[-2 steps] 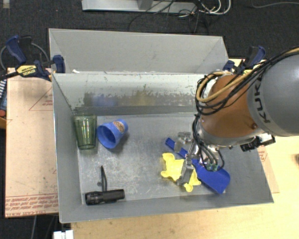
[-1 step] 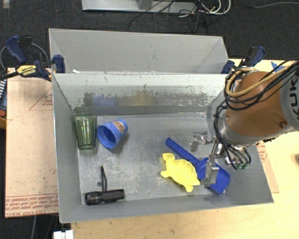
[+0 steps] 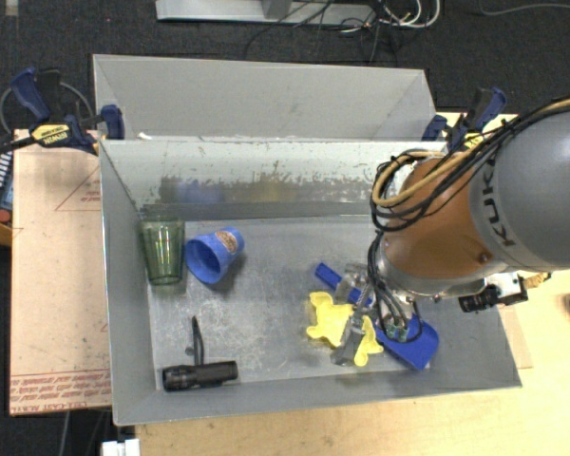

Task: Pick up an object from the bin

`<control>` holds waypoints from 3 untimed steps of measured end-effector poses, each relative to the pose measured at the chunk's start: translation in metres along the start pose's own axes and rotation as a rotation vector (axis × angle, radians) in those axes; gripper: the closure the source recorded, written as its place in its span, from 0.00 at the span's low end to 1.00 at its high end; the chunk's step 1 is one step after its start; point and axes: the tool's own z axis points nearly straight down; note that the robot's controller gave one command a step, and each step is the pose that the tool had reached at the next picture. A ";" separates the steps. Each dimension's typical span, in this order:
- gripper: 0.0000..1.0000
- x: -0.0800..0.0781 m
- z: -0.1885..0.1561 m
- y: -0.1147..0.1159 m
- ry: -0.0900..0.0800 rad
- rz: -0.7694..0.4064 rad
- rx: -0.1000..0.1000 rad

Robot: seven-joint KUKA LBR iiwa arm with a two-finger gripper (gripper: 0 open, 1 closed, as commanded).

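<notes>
My gripper (image 3: pixel 357 323) is low in the bin's front right part, directly over a flat yellow toy-like piece (image 3: pixel 327 319) with lobed edges. A blue plastic thing (image 3: pixel 410 346) lies just right of the yellow piece, partly under the gripper, and a narrow blue part (image 3: pixel 327 275) of it sticks out to the upper left. Whether anything is gripped is hidden by the gripper's body and cables.
A green see-through cup (image 3: pixel 163 251) stands at the left wall. A blue cup (image 3: pixel 212 256) lies on its side next to it. A black torch with a strap (image 3: pixel 199 372) lies near the front left corner. The arm's orange cover hangs above the right wall.
</notes>
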 end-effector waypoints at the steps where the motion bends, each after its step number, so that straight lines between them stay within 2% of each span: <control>1: 0.00 0.003 0.048 -0.010 -0.026 -0.360 -0.001; 2: 1.00 0.011 0.049 -0.005 -0.003 0.155 -0.002; 3: 1.00 0.011 0.049 -0.005 -0.003 0.154 -0.002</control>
